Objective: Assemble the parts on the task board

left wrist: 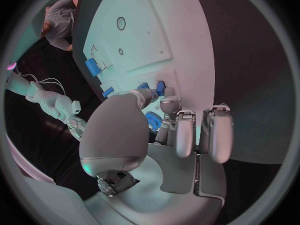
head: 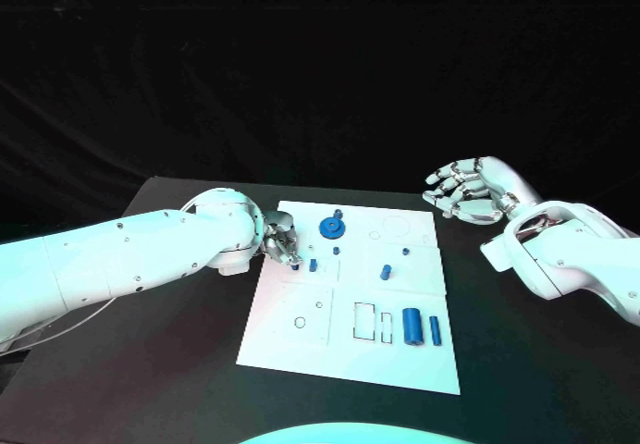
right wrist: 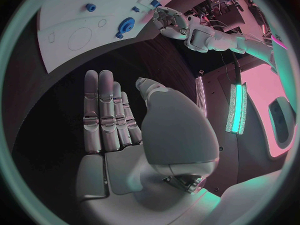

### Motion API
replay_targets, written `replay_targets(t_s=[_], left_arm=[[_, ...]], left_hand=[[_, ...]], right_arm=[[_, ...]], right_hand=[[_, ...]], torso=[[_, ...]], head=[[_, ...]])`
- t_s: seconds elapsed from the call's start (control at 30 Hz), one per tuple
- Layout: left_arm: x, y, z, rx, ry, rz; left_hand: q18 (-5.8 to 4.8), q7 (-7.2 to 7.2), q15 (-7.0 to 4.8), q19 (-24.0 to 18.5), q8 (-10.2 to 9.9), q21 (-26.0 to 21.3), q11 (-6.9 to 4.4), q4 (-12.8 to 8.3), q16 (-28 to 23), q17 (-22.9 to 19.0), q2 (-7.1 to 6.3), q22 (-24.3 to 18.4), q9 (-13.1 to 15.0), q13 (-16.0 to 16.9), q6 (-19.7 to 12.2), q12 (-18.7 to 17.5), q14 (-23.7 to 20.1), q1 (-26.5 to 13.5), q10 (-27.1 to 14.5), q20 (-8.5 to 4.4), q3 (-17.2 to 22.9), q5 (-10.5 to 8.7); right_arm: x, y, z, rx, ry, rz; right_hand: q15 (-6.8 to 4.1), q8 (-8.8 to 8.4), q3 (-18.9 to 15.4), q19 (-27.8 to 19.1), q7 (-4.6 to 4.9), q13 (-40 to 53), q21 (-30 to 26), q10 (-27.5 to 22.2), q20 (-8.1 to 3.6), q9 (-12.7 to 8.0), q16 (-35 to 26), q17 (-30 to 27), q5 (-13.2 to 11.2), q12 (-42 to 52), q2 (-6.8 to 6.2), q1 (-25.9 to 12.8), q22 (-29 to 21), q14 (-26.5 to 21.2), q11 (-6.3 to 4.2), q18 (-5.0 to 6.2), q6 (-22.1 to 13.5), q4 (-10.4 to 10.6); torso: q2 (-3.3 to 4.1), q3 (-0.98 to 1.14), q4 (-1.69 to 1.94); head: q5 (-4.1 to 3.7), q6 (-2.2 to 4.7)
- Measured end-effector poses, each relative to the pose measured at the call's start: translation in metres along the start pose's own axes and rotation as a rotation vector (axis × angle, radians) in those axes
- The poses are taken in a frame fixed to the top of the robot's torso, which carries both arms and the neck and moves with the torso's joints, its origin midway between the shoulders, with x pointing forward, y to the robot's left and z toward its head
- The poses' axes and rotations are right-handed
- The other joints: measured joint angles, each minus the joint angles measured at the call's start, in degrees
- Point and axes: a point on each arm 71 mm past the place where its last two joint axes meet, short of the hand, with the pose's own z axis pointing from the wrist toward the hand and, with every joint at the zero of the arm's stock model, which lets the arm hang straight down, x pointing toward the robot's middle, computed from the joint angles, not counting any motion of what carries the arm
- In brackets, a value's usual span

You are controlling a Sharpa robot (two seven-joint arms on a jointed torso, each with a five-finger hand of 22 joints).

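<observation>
Head view shows the white task board (head: 350,356) mid-table bearing only thin printed outlines, no legible writing. Blue parts (head: 413,326) lie across it. Left hand (head: 279,240) rests at its left edge, fingertips pinching a small blue part (head: 296,264). Right hand (head: 470,189) hovers spread, holding nothing, off the board's far right corner.
</observation>
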Motion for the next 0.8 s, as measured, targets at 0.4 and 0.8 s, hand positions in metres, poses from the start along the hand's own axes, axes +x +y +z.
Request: replay_targets(t_s=[0.4, 0.8], left_arm=[[0.0002, -0.0012, 0.0006, -0.008, 0.004, 0.001], [0.0019, 0.001, 0.0017, -0.019, 0.013, -0.022]], left_hand=[[0.0, 0.09, 0.0, 0.0, 0.0, 0.0, -0.11, 0.16, 0.0, 0.0, 0.0, 0.0, -0.06, 0.54, 0.08, 0.42, 0.0, -0.01, 0.36, 0.0, 0.16, -0.01], [0.0, -1.59, -0.55, 0.0, 0.0, 0.34, -0.85, -3.73, 0.0, 0.0, -2.2, 0.0, -0.35, 1.08, 1.54, 0.94, -0.09, -8.28, 1.46, 0.0, 3.19, -0.34]], right_arm=[[-0.0001, 0.0, -0.0002, 0.0, 0.0, 0.0], [-0.0002, 0.0001, -0.0004, 0.0, 0.0, 0.001]], right_hand=[[0.0, 0.0, 0.0, 0.0, -0.01, -0.1, -0.23, 0.0, 0.0, -0.01, 0.0, 0.0, 0.0, 0.0, 0.0, 0.0, -0.11, 0.0, 0.0, 0.0, 0.01, 0.0], [0.0, 0.0, 0.0, 0.0, 0.09, -0.19, -0.23, 0.0, 0.0, -0.02, -0.23, 0.0, 0.0, 0.0, 0.0, -0.36, -0.22, 0.0, 0.0, -0.01, -0.09, 0.0]], torso=[[0.01, 0.01, 0.1], [-0.04, 0.0, 0.1]], head=[[-0.14, -0.23], [-0.09, -0.34]])
